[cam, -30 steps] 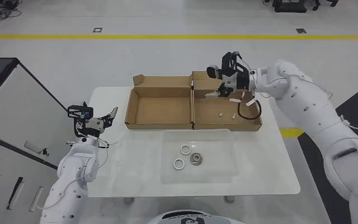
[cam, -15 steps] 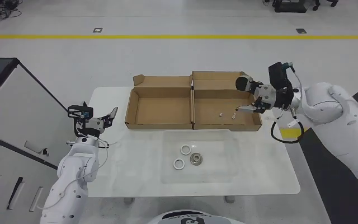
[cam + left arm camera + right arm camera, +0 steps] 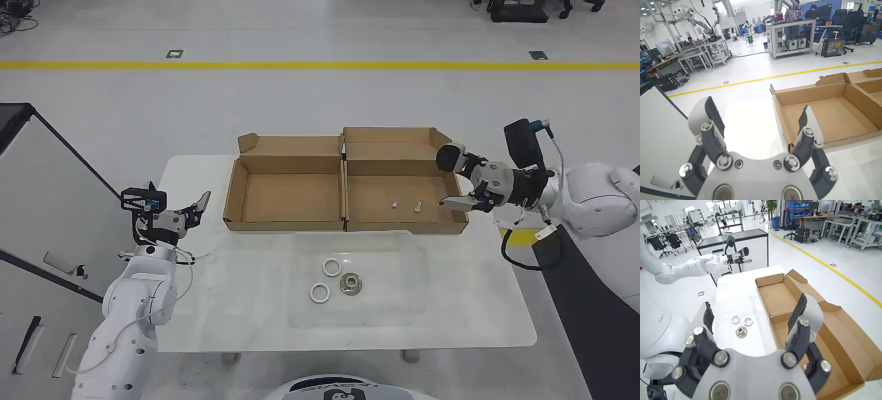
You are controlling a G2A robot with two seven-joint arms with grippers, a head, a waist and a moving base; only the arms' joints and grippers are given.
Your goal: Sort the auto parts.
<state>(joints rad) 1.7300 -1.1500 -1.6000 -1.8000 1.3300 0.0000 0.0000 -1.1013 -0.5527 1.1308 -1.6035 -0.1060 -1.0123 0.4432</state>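
Sorting seemingly partway, three parts left.
Two rings [image 3: 330, 266] and a flanged hub [image 3: 351, 284] are lying between the left gripper [image 3: 195, 209] and right gripper [image 3: 452, 181], both gaping wide and empty. Small parts [image 3: 395, 205] are sitting in the box [image 3: 400, 229] just beside the right one.

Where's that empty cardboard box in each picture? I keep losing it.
Top view: empty box, beside the second box, on the left arm's side.
Left wrist view: ahead of the left gripper, to one side.
Right wrist view: the farther of the two boxes.
Shared landmark: yellow floor line.
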